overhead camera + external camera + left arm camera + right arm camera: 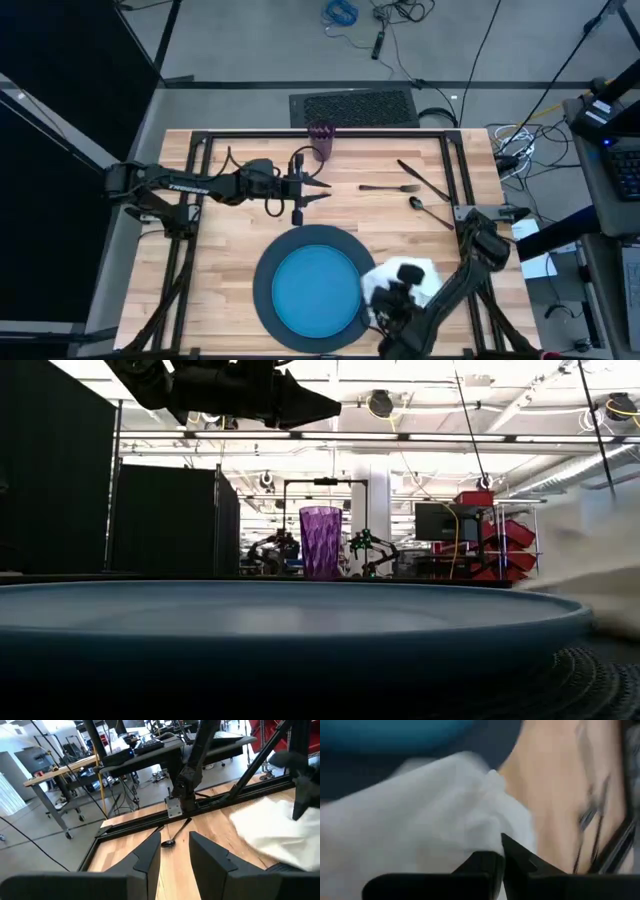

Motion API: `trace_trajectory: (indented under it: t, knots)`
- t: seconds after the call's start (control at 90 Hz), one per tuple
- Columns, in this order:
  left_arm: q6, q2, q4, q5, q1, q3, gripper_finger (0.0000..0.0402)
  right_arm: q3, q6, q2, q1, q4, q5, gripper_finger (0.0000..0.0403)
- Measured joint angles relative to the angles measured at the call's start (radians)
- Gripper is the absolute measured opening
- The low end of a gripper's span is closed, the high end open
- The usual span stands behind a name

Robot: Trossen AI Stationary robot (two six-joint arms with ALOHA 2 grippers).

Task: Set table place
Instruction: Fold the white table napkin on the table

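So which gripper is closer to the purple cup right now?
Left. The left gripper hovers just in front of the purple cup; the right gripper is at the napkin, beside the plate.

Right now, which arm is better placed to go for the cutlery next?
Likely left. Its gripper hangs open over mid-table, with the fork and spoon lying just beyond its fingers. The right gripper is busy, shut on the napkin beside the plate.
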Motion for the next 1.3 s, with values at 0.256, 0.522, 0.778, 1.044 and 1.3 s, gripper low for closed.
trace_trajectory:
  t: [0.256, 0.522, 0.778, 1.044, 1.3]
  knots:
    - [0.020, -0.032, -0.069, 0.000, 0.003, -0.001, 0.0086, 0.001, -0.174, -0.230, -0.114, 0.000, 0.341, 0.0000]
    - [0.040, -0.082, -0.139, 0.000, 0.002, -0.001, 0.0086, 0.001, -0.402, -0.417, -0.294, -0.001, 0.567, 0.0000]
    - [0.024, -0.075, -0.164, -0.027, 0.002, -0.001, 0.0086, 0.001, -0.766, -0.442, -0.438, 0.196, 0.549, 0.0000]
    - [-0.049, -0.051, -0.178, -0.029, 0.002, -0.001, 0.0086, 0.000, -1.147, -0.446, -0.575, 0.524, 0.363, 0.0000]
    - [-0.030, -0.050, -0.292, -0.134, -0.026, -0.008, 0.0086, 0.000, -1.262, -0.482, -0.640, 0.653, 0.196, 0.0000]
